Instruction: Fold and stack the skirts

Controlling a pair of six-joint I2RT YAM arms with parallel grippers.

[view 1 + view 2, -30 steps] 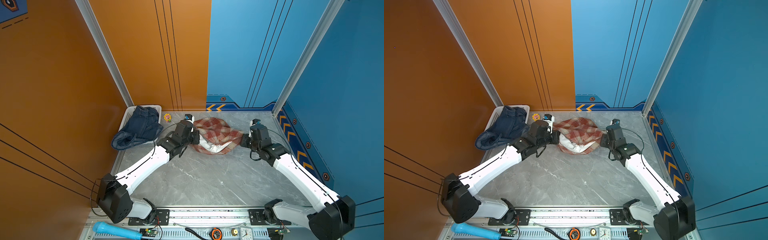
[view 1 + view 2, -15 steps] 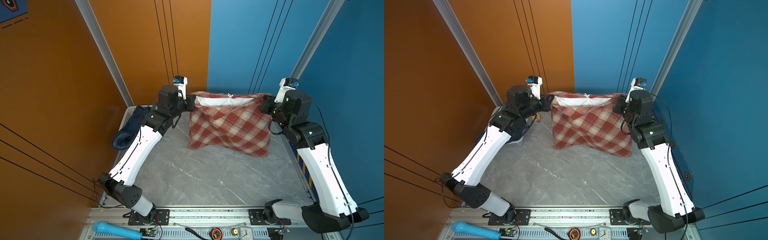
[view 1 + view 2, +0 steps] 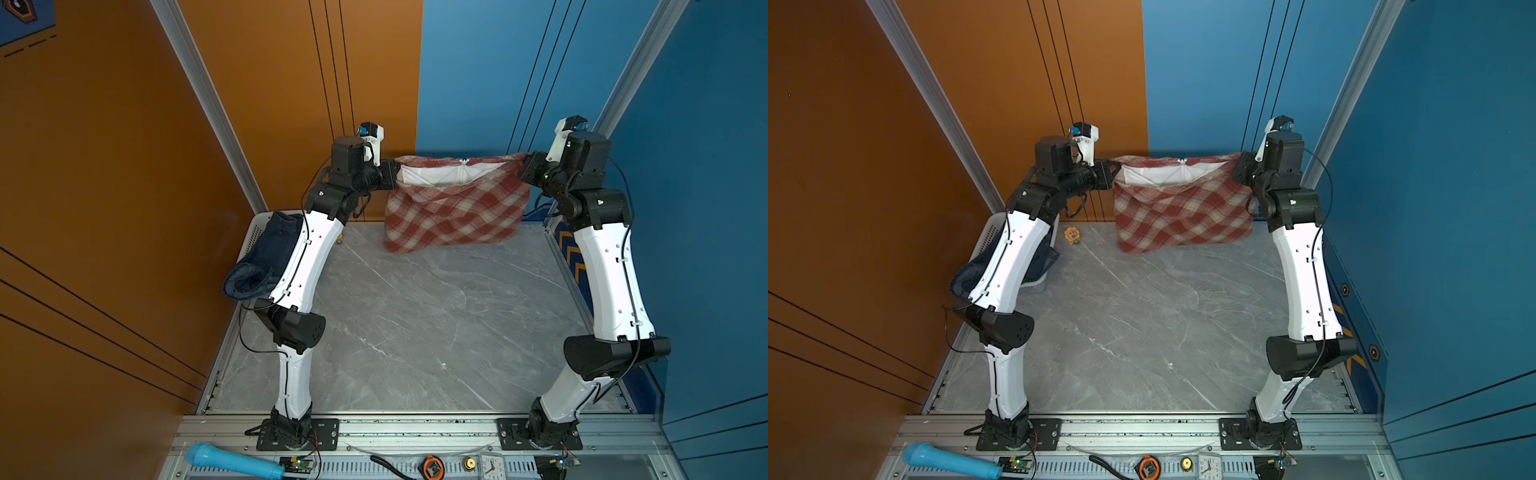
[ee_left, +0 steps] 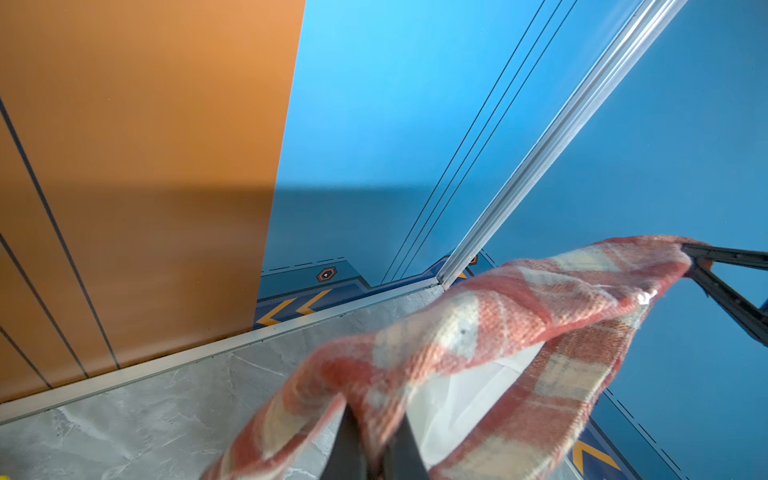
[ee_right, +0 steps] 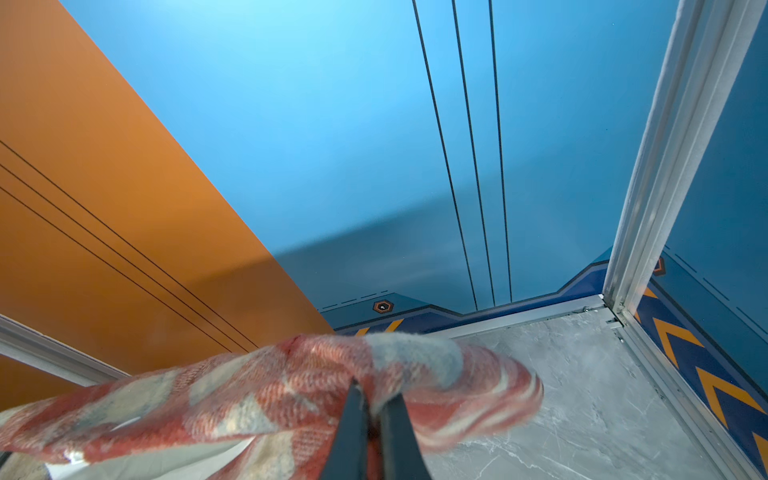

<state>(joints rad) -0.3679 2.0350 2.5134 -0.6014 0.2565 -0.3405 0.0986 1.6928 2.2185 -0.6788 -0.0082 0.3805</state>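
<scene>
You've got the plaid skirt (image 3: 453, 216) up in the air at the back of the table (image 3: 415, 324). L claw (image 3: 397, 173) & R claw (image 3: 524, 165) each pinch tight on a top corner. The denim (image 3: 266, 257) sits in the basket (image 3: 252, 227).

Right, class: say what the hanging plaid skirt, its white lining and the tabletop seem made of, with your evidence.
Plaid skirt: fuzzy, brushed woven cloth, probably wool-like; coarse weave shows close up. Lining: thin, smooth white fabric. Tabletop: grey, white-veined, marble-look, perhaps laminate.
</scene>
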